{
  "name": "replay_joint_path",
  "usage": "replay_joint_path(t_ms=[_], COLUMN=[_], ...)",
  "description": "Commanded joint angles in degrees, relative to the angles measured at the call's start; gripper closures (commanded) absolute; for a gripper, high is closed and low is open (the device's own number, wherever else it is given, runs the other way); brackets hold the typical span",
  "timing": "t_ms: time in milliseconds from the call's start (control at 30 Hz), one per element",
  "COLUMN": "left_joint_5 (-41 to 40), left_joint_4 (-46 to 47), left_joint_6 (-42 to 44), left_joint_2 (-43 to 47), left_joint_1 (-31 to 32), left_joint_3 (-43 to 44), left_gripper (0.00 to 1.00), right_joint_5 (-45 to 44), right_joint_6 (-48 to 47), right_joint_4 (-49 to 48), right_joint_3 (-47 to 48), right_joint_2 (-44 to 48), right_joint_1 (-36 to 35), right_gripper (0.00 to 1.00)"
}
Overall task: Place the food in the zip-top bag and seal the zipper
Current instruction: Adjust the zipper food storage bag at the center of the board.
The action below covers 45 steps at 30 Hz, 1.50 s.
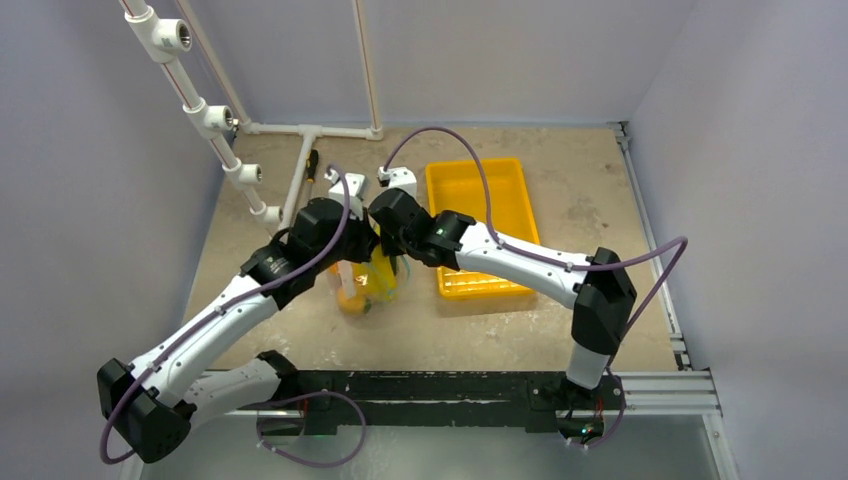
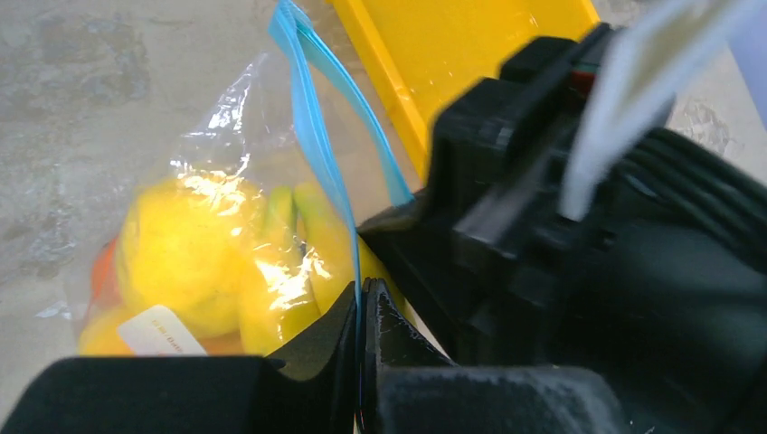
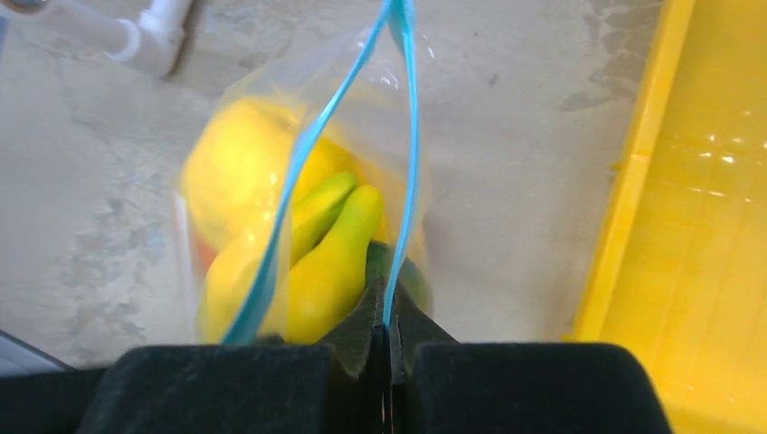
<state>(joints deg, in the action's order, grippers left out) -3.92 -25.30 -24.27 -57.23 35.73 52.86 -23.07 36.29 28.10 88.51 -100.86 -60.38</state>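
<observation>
- L gripper (image 2: pixel 360 303) & R gripper (image 3: pixel 387 316): jaws are pinching the zipper (image 3: pixel 411 136), keeping the zip-top bag (image 2: pixel 226 117) mouth-up beside the yellow tray (image 3: pixel 705 226).
- The food (image 3: pixel 244 172) is sitting inside; mouth is gaping, so sealing is prob. pending.

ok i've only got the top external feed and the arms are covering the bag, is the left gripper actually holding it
Observer: Yes. In the left wrist view the left gripper is shut on the zipper strip.
Operator: and the right one
Observer: The right gripper is shut on a zipper strip too, as its own wrist view shows.
Operator: is it sealed yet
Observer: No. In the right wrist view the two strips spread apart above the food, so the mouth of the zip-top bag is open.
</observation>
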Motion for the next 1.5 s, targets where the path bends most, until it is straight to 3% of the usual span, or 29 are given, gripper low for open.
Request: replay_joint_path(t_ms=[0,467,700,1000,1167,1267,1467], left_joint_5=[0.62,-8.54,-11.11,-12.59,-12.69,-12.6,-12.31], left_joint_4=[2.02,-4.09,-4.58,-3.96,-3.9,-3.49,-2.95], left_joint_6=[-5.67,-9.8,-16.14,-19.96,-20.18,-20.37,-20.47], left_joint_2=[-2.26,2.79,6.89,9.07,8.48,8.48,7.55], left_joint_1=[5.07,5.08,5.12,5.06,5.08,5.07,5.1], left_joint_3=[-0.78,3.5,0.12,-4.03,-4.52,-4.85,-5.0], left_gripper=[1.0,1.0,1.0,1.0,1.0,1.0,1.0], right_joint_5=[1.35,1.29,4.54,5.06,3.44,3.39,5.41], right_joint_6=[-0.48,-8.62,-15.56,-16.31,-15.73,-15.73,-15.81], right_joint_4=[-6.86,-7.19,-8.17,-8.62,-9.33,-10.44,-11.54], right_joint_3=[5.53,10.37,10.14,8.22,7.55,6.39,2.2], right_joint_2=[-0.12,0.15,-0.44,0.62,3.03,5.51,10.73], right_joint_1=[-1.14,-1.0,-0.66,-0.7,-0.7,-0.7,-0.7], right_gripper=[1.0,1.0,1.0,1.0,0.81,0.64,0.46])
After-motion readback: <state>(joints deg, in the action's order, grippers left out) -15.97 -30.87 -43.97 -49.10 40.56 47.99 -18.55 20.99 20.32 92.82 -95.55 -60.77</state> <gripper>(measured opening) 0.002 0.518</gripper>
